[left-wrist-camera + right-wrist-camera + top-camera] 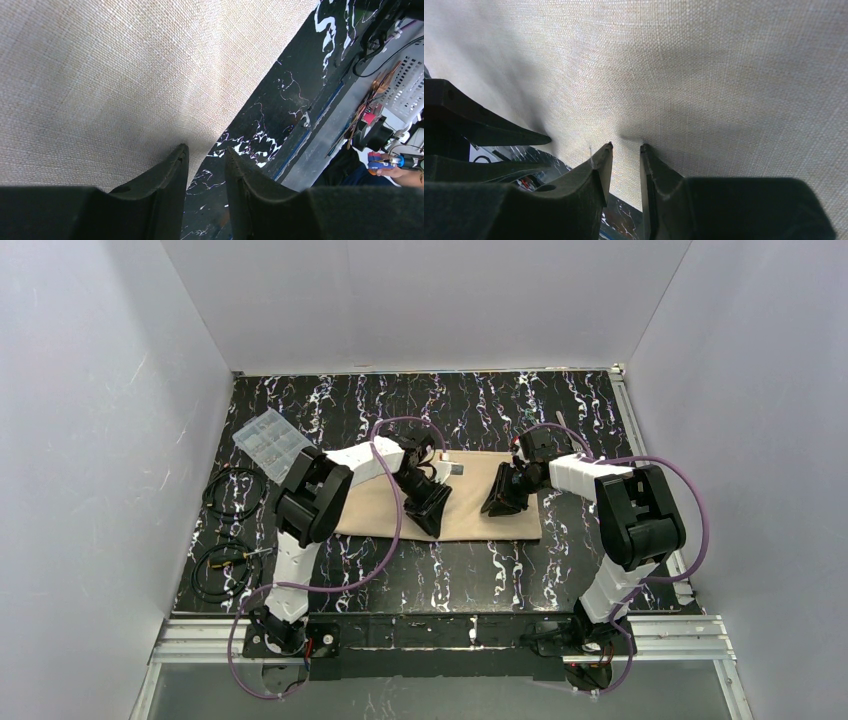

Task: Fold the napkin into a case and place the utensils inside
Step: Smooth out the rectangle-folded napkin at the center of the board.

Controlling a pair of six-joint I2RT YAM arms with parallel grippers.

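Napkin (pixel 470 510): tan cloth flat on desk (pixel 450 585), centre. Soft, light, floppy; pinch at hem, not middle. Left jaws slightly apart at near hem, desk showing btwn. Right jaws nearly together, tips on cloth, small pucker; can't tell if gripped.

Clear compartment box (pixel 272 443) back-left on marbled table (pixel 470 580); cable coils (pixel 230 495) left.

One napkin (pixel 468 510) on one tabletop (pixel 450 580). Two arms, each ending in one hand: the left hand (pixel 206 150) and the right hand (pixel 625 146) (two fingers on each, four in all). One clear compartment box (pixel 270 440). Two coils of black cable: a far coil (pixel 234 493) and a near coil (pixel 222 570).
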